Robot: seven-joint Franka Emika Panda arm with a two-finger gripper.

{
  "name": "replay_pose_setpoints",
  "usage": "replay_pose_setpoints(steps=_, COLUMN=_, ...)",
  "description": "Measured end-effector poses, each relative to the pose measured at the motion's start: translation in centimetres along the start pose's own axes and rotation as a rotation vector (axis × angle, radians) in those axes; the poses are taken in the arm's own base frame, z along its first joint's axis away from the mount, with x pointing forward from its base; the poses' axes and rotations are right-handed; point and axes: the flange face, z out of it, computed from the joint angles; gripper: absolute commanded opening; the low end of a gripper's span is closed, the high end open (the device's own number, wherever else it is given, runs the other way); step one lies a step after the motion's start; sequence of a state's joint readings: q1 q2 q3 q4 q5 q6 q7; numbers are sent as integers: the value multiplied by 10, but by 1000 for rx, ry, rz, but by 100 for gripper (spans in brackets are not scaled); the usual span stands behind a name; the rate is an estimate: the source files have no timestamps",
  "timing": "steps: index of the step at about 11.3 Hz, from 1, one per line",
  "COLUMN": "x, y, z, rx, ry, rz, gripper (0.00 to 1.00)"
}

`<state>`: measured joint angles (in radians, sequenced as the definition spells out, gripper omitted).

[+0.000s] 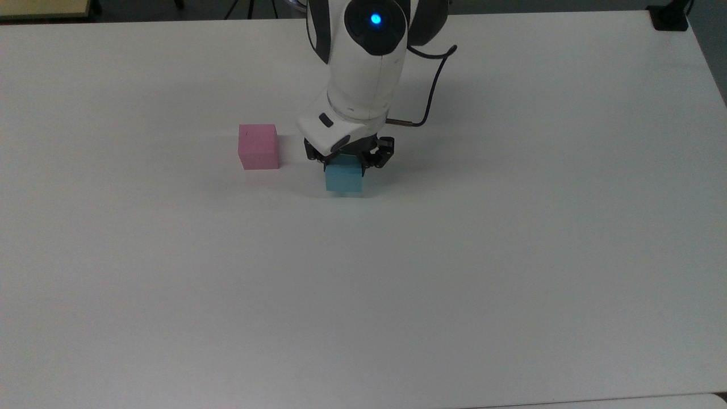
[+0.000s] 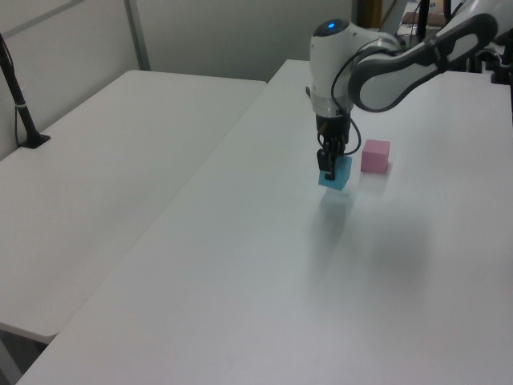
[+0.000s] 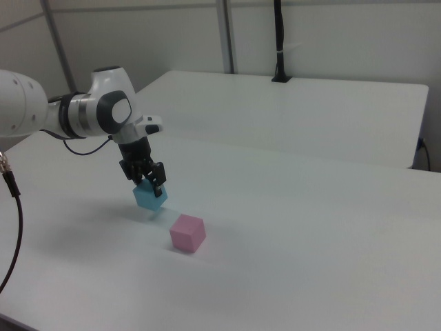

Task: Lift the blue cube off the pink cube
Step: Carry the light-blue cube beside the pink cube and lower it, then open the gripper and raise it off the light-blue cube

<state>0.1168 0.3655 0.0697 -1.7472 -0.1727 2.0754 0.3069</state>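
The pink cube (image 1: 258, 147) (image 2: 375, 156) (image 3: 188, 232) sits alone on the white table (image 1: 397, 272). My gripper (image 1: 347, 165) (image 2: 329, 165) (image 3: 149, 181) is shut on the blue cube (image 1: 344, 179) (image 2: 336, 172) (image 3: 150, 197), holding it by its upper part. The blue cube hangs just above the table, tilted a little, to the right of the pink cube in the top view, with a clear gap between the two. In the right view a faint shadow lies on the table under the blue cube.
A black cable (image 1: 431, 85) trails from the wrist. A second white table (image 2: 104, 160) adjoins on the left view's left, with a black post (image 2: 20, 104) on it. A dark clamp (image 1: 669, 17) sits at the top view's far right corner.
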Motion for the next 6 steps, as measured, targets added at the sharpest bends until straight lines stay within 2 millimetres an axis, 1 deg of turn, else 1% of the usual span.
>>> replay_pose_setpoints(steps=1, x=2, y=-8, z=7, rx=0, ry=-7, rz=-6, gripper=46)
replay_pose_setpoints(steps=2, x=2, y=-16, z=12, rx=0, ry=-13, rz=-14, gripper=57)
replay_pose_setpoints(steps=3, x=1, y=-24, z=16, rx=2, ry=-20, rz=-24, gripper=91)
replay_pose_setpoints(steps=4, x=0, y=-29, z=20, rx=3, ry=-27, rz=-29, gripper=100)
replay_pose_setpoints(steps=6, x=0, y=-30, z=23, rx=3, ry=-31, rz=-2, gripper=100)
